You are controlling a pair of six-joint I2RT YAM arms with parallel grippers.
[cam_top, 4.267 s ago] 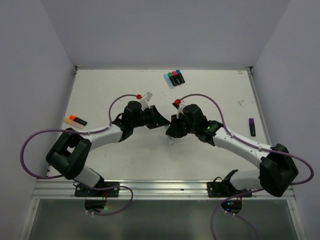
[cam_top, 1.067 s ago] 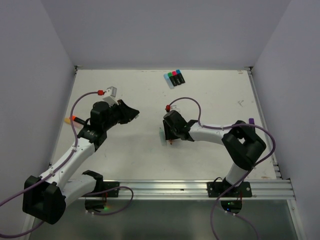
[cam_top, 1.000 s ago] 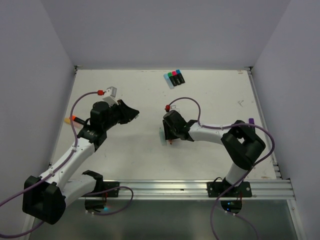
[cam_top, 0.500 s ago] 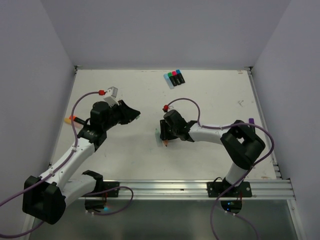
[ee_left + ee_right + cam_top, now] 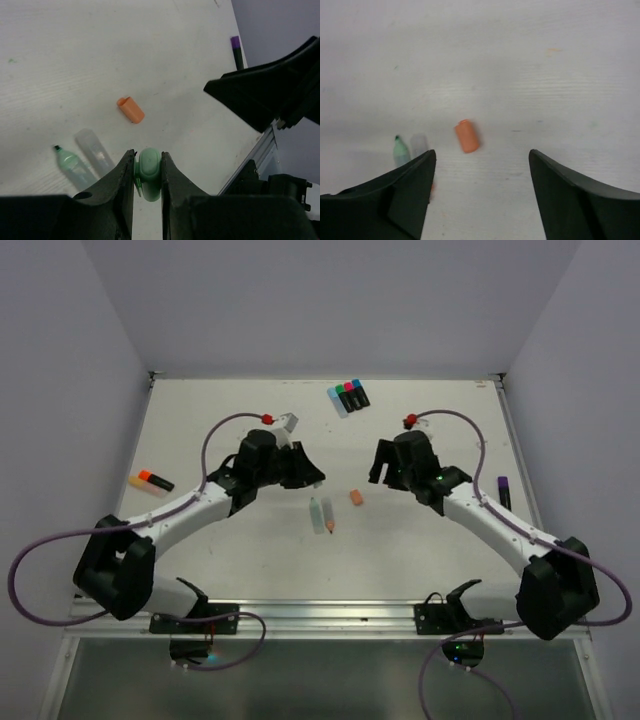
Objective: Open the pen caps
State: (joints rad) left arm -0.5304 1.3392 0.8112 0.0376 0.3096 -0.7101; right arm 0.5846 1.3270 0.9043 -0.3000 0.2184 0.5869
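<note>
My left end effector [image 5: 147,160] pinches the green cap [image 5: 149,172], likely to drop by the orange cap [image 5: 131,109]; right end effector [image 5: 481,155] wide, empty.

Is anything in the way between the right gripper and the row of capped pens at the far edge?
Nothing visible stands between the right gripper and the capped pens. The loose orange cap lies nearer, off that line.

bench [image 5: 250,550]: matt white, faint grain | orange cap [image 5: 466,136]: smooth matt plastic | green cap [image 5: 149,169]: smooth pale plastic, slight sheen | pen bodies [image 5: 95,149]: translucent plastic | left hand [image 5: 147,156]: matt black plastic
</note>
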